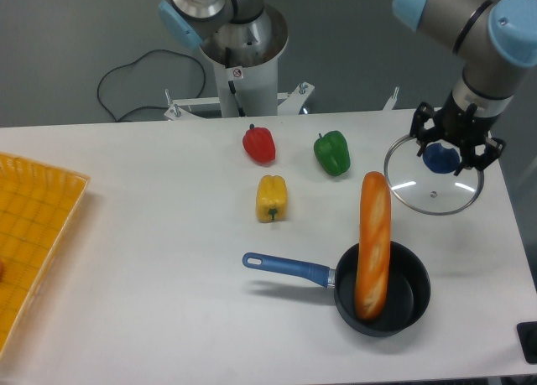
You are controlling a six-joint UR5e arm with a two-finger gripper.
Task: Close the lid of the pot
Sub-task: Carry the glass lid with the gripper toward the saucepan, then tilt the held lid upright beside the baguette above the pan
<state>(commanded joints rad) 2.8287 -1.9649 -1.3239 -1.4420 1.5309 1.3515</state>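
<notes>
Basically claw (pixel 441 157) clamps the lid (pixel 434 174) by its knob, carrying it flat; pot (pixel 383 289) below-left, baguette (pixel 372 244) sticking out would block seating.

Red pepper (pixel 259 143), green pepper (pixel 332 153), yellow pepper (pixel 271 198), baguette (pixel 373 243), yellow tray (pixel 33 226).

Bright, even overhead light; sharp focus. Soft shadows on white surface (pixel 151 259); glare streaks on glass lid (pixel 433 184).
</notes>
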